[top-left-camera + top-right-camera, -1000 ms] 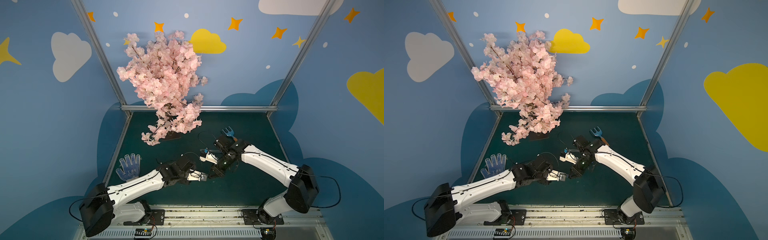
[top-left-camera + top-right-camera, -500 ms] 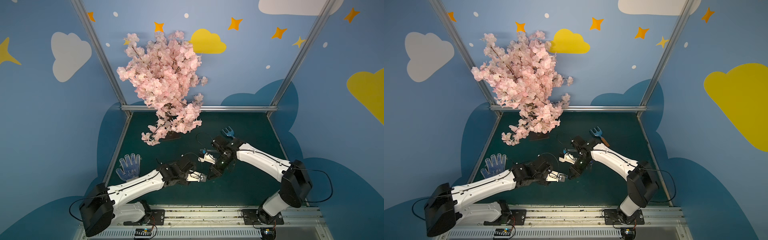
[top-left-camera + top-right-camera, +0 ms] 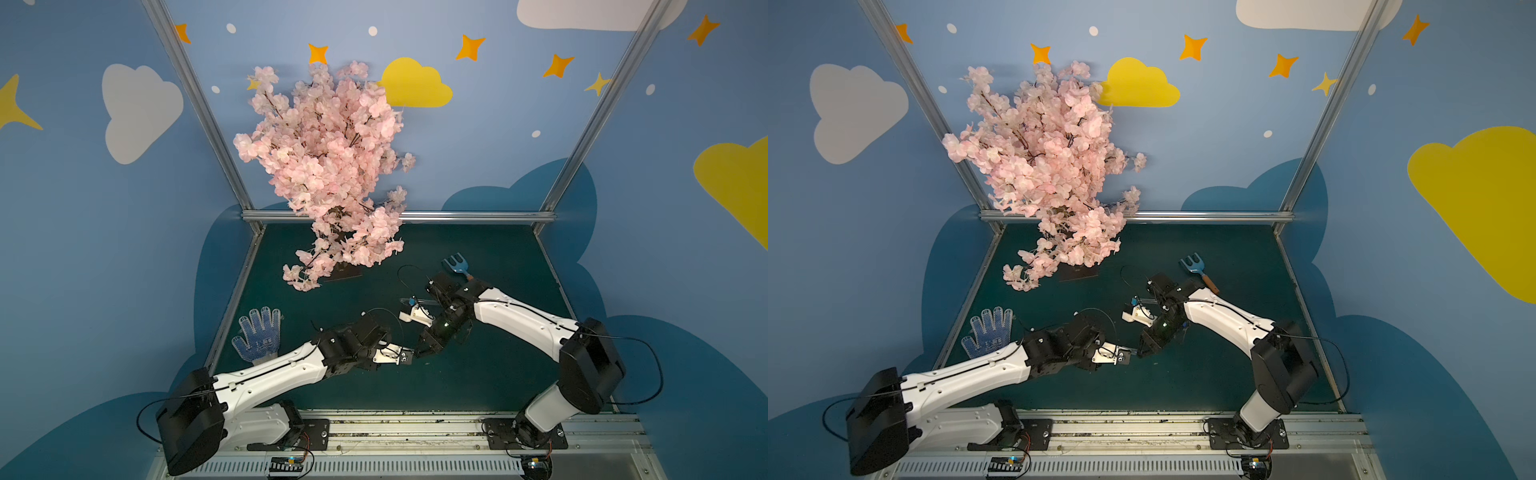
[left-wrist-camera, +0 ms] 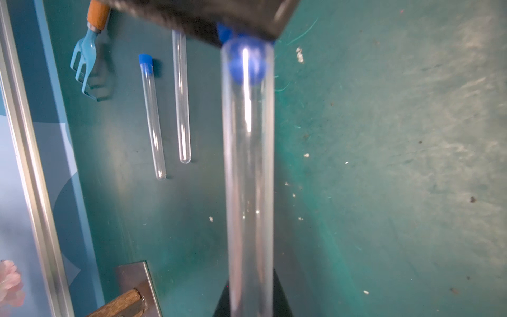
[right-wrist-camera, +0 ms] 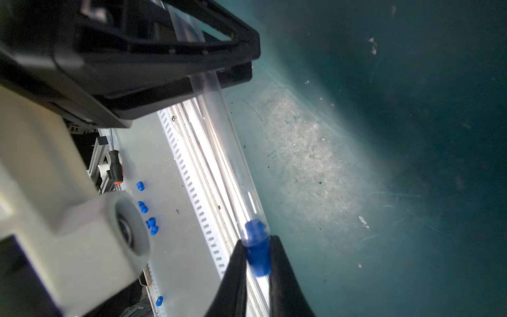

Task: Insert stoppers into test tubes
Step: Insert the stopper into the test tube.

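Left tool (image 3: pixel 1133 354), right tool (image 3: pixel 1143 350) tip to tip over mat (image 3: pixel 1217 374); rake (image 3: pixel 1193 266) beyond.

A stoppered tube (image 4: pixel 152 118) lies between the rake (image 4: pixel 86 63) and a second tube (image 4: pixel 181 96) (all on the mat (image 4: pixel 384 164)).

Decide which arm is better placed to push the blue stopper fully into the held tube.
Right: the right pincer pinches the stopper at the mouth of the test tube, while the left pincer holds that tube.
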`<state>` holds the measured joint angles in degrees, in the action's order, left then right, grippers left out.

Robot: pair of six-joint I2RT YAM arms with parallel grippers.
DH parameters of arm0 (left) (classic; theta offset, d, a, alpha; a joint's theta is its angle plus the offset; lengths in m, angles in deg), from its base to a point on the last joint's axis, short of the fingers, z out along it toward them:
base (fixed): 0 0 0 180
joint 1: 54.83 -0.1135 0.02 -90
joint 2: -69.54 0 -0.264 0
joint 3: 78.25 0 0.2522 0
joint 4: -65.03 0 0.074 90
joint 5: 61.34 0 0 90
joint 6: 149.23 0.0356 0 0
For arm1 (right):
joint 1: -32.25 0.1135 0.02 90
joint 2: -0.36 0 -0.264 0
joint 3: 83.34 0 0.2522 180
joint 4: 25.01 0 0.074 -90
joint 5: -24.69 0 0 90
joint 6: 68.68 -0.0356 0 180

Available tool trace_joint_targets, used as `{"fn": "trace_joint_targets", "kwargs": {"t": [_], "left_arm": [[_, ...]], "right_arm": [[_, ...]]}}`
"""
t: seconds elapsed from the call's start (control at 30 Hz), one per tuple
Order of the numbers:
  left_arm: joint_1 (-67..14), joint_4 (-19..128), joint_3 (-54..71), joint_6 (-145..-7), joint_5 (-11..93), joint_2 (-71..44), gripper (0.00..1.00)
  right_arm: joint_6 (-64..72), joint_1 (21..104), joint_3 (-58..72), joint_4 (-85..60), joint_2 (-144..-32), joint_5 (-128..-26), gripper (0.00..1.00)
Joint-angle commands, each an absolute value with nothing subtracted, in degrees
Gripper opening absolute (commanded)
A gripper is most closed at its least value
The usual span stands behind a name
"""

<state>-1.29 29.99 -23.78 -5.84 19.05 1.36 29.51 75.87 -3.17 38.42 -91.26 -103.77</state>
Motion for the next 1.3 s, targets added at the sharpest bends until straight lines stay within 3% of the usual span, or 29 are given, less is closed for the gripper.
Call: {"fn": "trace_joint_targets", "kwargs": {"t": [0.0, 0.33, 0.47, 0.67, 0.77, 1.03, 1.27], "left_arm": [[2.9, 43.3, -22.5, -4.9, 38.6, 2.5, 0.02], [2.9, 42.4, -22.4, -3.9, 39.0, 2.0, 0.02], [2.8, 41.4, -22.4, -3.1, 37.5, 1.9, 0.02], [2.7, 38.0, -22.5, -3.6, 31.7, 1.2, 0.02], [2.4, 37.2, -23.9, -4.1, 30.3, 2.2, 0.02], [-0.6, 38.2, -26.4, -9.1, 31.7, 3.3, 0.02], [-9.5, 45.9, -30.3, -22.3, 37.1, 6.4, 0.02]], "right_arm": [[31.0, 76.5, -1.6, 12.9, -88.7, -112.2, 0.04], [31.6, 76.7, -3.0, 11.8, -87.5, -114.3, 0.14], [31.7, 76.5, -3.2, 12.1, -87.2, -113.2, 0.22], [30.6, 75.5, -4.6, 11.8, -85.5, -110.8, 0.55], [29.3, 73.7, -5.8, 10.8, -83.7, -110.9, 0.62], [21.4, 66.9, -10.8, 9.5, -75.4, -105.6, 0.60], [3.4, 62.2, -18.9, 11.7, -62.0, -96.7, 0.42]]}}
